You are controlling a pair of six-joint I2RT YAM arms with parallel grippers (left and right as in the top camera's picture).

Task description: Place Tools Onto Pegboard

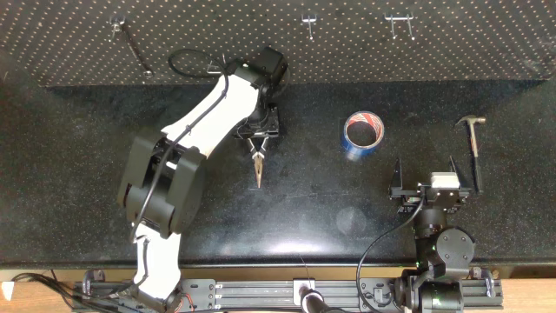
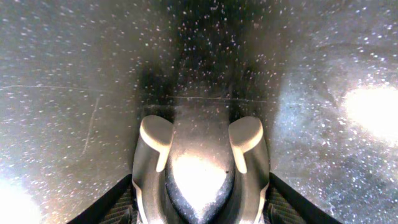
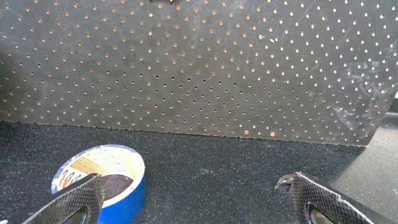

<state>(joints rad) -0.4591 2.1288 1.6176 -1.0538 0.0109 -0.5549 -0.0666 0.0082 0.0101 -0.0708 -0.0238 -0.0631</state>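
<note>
Pliers (image 1: 258, 165) with pale handles lie on the black table, nose toward the front edge. My left gripper (image 1: 258, 132) is down over their handle end, just in front of the pegboard (image 1: 347, 43). In the left wrist view the two pale handles (image 2: 155, 140) sit close between my dark fingers (image 2: 121, 199), shut on them. A wrench (image 1: 135, 48) hangs on the pegboard's left hook. A blue tape roll (image 1: 363, 135) (image 3: 102, 171) and a hammer (image 1: 473, 143) lie on the table to the right. My right gripper (image 1: 426, 171) (image 3: 193, 186) stands open near the front, to the right of the tape, holding nothing.
Two bare metal hooks (image 1: 308, 26) (image 1: 400, 26) stick out of the pegboard at centre and right. The black tabletop (image 1: 87, 156) stretches left of the left arm. Both arm bases stand at the front edge.
</note>
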